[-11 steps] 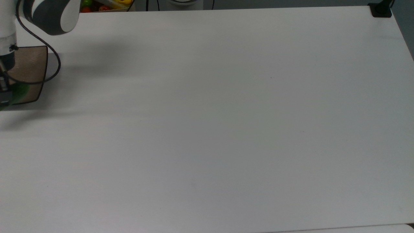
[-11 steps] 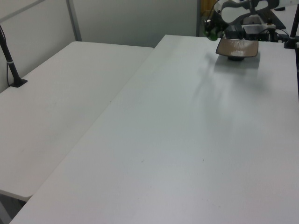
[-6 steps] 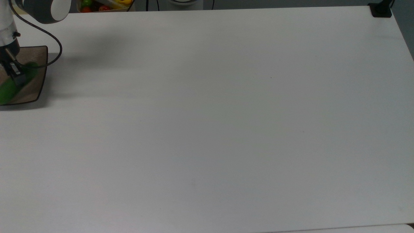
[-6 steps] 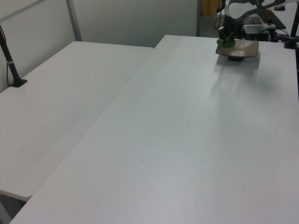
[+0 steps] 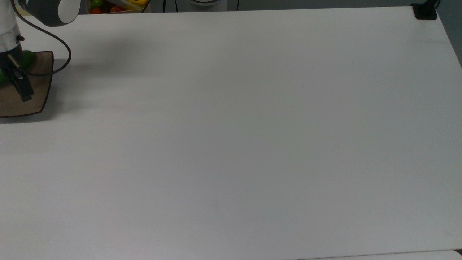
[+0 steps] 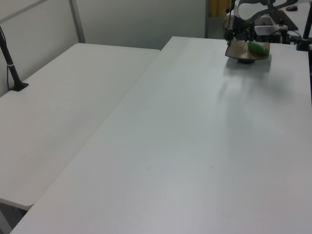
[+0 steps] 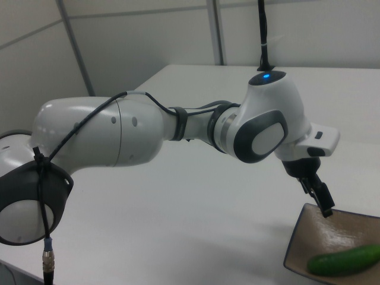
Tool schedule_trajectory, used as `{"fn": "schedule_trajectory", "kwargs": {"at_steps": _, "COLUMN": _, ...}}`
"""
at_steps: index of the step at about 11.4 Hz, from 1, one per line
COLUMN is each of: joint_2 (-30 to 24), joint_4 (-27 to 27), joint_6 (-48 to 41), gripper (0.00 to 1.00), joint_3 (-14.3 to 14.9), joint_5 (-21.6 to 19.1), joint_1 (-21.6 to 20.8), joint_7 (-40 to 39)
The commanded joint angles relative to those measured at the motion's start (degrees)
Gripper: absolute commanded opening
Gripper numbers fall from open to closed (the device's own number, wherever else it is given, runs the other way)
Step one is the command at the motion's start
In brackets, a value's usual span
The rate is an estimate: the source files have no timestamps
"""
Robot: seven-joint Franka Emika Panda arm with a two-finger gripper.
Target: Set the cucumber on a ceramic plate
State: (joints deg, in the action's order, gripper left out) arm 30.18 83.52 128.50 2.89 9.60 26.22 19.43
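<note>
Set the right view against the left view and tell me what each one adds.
Right view's own: the arm up close with its white links, a blue light on one joint, and the gripper hanging above the ceramic plate, apart from the cucumber. Left view's own: most of the long white table, a second table beside it, and a black post. Shared: the cucumber lying on the ceramic plate.
</note>
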Motion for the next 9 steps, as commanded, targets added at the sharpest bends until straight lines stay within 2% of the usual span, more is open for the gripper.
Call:
{"fn": "schedule_trajectory", "kwargs": {"at_steps": 1, "joint_2": -5.1, "joint_4": 0.3, "joint_6": -9.4, "gripper": 1.0, "joint_3": -1.3, "joint_5": -1.7, "joint_1": -0.8, "joint_7": -8.2}}
{"fn": "schedule_trajectory", "kwargs": {"at_steps": 2, "joint_2": -6.4, "joint_4": -0.5, "joint_6": -15.4, "gripper": 1.0, "joint_3": -2.7, "joint_5": -1.7, "joint_1": -1.1, "joint_7": -10.3}}
{"fn": "schedule_trajectory", "kwargs": {"at_steps": 4, "joint_2": -10.8, "joint_4": -0.4, "joint_6": -21.4, "gripper": 1.0, "joint_3": -5.7, "joint_5": -2.5, "joint_1": -2.0, "joint_7": -10.6}}
{"fn": "schedule_trajectory", "kwargs": {"at_steps": 6, "joint_2": -14.7, "joint_4": -0.3, "joint_6": -28.2, "gripper": 1.0, "joint_3": -6.0, "joint_5": -3.6, "joint_1": -6.3, "joint_7": -10.9}}
{"fn": "schedule_trajectory", "kwargs": {"at_steps": 8, "joint_2": -19.3, "joint_4": 1.1, "joint_6": -30.5, "gripper": 1.0, "joint_3": -5.7, "joint_5": -6.9, "joint_1": -11.3, "joint_7": -11.2}}
{"fn": "schedule_trajectory", "kwargs": {"at_steps": 9, "joint_2": -21.4, "joint_4": 3.6, "joint_6": -30.0, "gripper": 1.0, "joint_3": -5.4, "joint_5": -7.7, "joint_1": -14.7, "joint_7": -11.1}}
